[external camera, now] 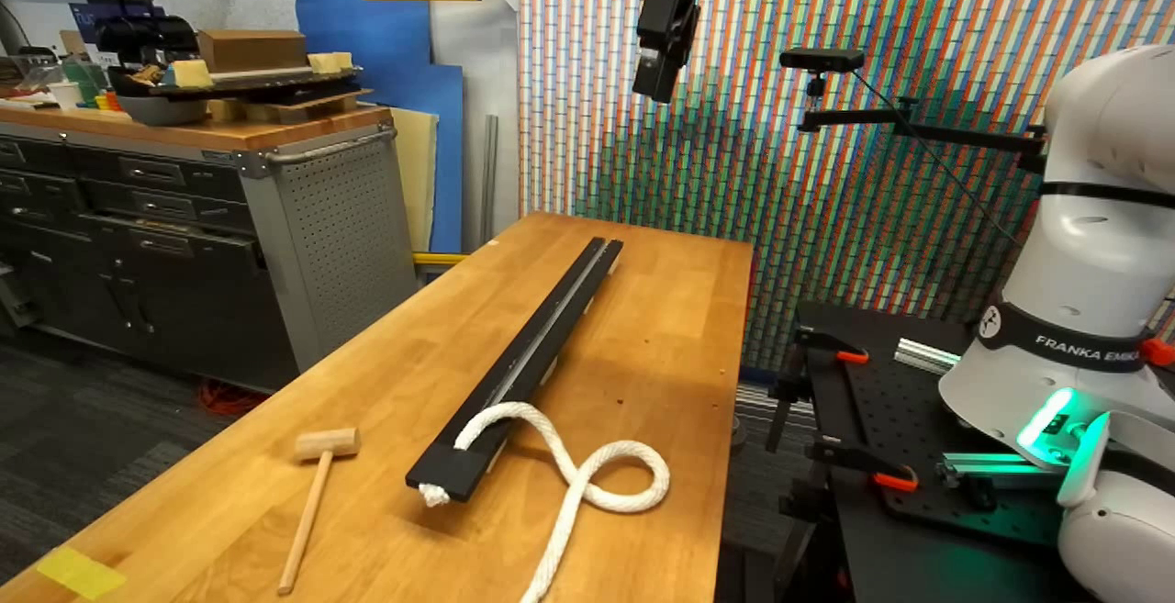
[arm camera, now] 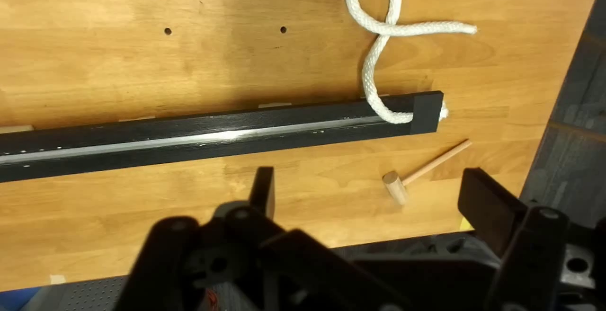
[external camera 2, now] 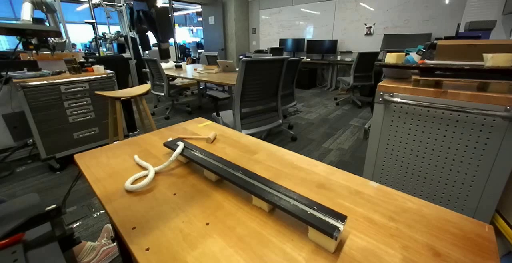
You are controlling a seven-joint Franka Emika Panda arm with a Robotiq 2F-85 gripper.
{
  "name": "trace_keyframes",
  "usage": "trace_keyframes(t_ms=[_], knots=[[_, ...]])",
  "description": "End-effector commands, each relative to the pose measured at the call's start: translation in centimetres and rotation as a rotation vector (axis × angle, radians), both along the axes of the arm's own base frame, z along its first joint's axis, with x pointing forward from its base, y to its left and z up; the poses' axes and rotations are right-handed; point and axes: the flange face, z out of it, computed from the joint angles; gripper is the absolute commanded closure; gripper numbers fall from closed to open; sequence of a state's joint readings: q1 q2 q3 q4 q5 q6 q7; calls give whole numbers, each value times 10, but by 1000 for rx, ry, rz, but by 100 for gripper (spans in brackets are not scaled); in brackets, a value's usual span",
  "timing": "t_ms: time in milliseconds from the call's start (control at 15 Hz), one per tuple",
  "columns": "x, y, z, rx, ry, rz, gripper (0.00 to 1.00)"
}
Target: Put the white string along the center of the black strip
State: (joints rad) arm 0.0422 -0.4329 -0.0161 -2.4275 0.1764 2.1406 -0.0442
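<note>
The thick white braided string is laid at one end of the long matte-black strip. In an exterior view, it is tucked at the near end beneath a flat black cover piece, ragged tip protruding; the rest is curved over the right edge and looped once on the smooth wooden table. The strip is grooved centrally in pale grey and supported on pale blocks. "FRANKA EMIKA" is read on the black band of the white arm. A light wooden mallet is placed to the strip's left. The black two-fingered gripper is held above the table, spread wide.
</note>
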Motion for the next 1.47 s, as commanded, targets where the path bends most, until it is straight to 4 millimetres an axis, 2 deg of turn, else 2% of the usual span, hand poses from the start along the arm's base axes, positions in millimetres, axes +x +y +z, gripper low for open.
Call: trace_keyframes(t_ms=[0,467,667,1067,1200,1400], knots=[[19,17,-5,-20,54,170,0],[58,96,-65,-92,203,478,0],[67,125,-85,-154,248,615,0],[81,152,-103,-334,266,882,0],[84,160,-114,-375,254,979,0],[79,185,-136,-376,231,1135,0]])
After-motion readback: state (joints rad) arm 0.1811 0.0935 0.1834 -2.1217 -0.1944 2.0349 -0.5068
